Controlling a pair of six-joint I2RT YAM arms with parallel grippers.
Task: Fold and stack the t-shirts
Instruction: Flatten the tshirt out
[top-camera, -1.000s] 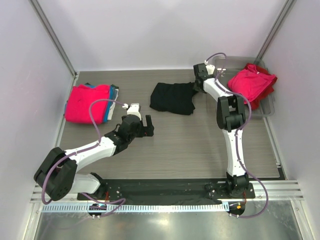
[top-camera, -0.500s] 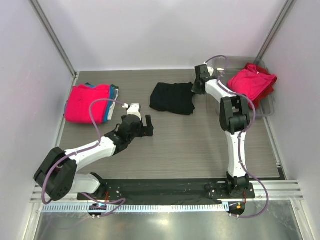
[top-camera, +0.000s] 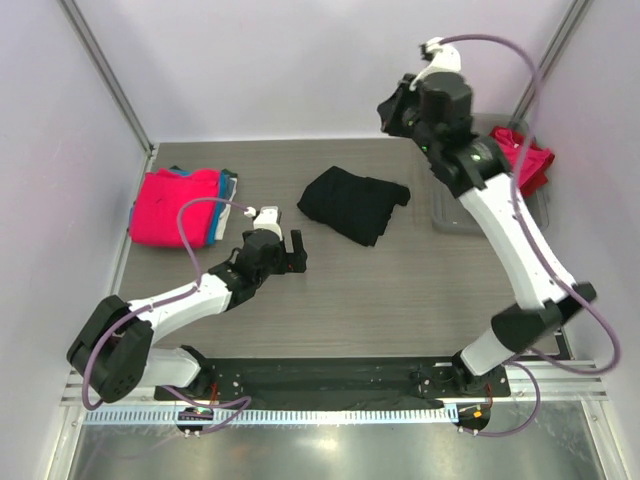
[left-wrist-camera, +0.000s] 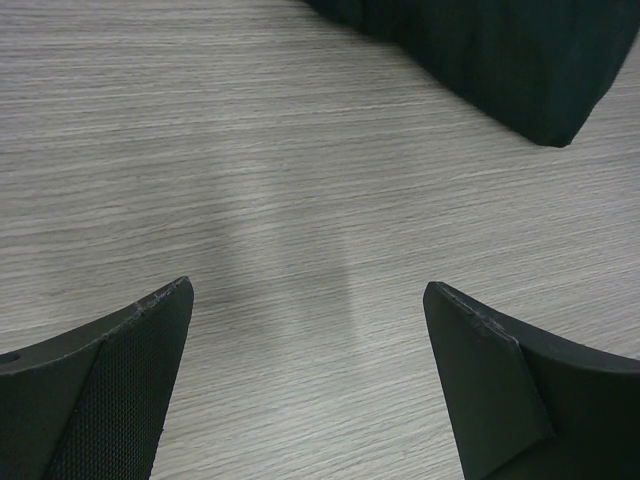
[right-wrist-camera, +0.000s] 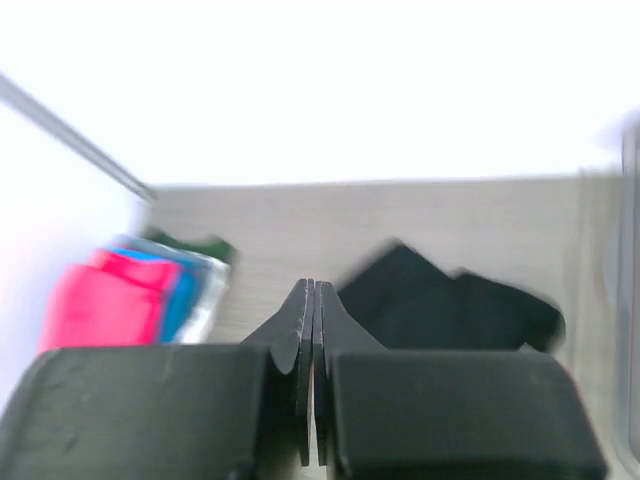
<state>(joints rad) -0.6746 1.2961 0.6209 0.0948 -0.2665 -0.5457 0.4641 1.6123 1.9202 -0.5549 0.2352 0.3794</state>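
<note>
So the crumpled black cloth t-shirt (top-camera: 352, 203) sits mid-surface (top-camera: 400, 290), just ahead-right of the wide-open left tool (left-wrist-camera: 308, 288), clearly the nearer one. The right tool (right-wrist-camera: 311, 290) hangs high above, clamped shut on nothing.

Free room: bare tabletop (top-camera: 400, 290) from the left gripper (top-camera: 285, 241) to the near edge, and a gap before the black t-shirt (top-camera: 352, 203). Obstacles: pink stack (top-camera: 178, 205) far left; grey tray (top-camera: 447, 215) far right; right arm (top-camera: 505, 225) arching above the right side
</note>
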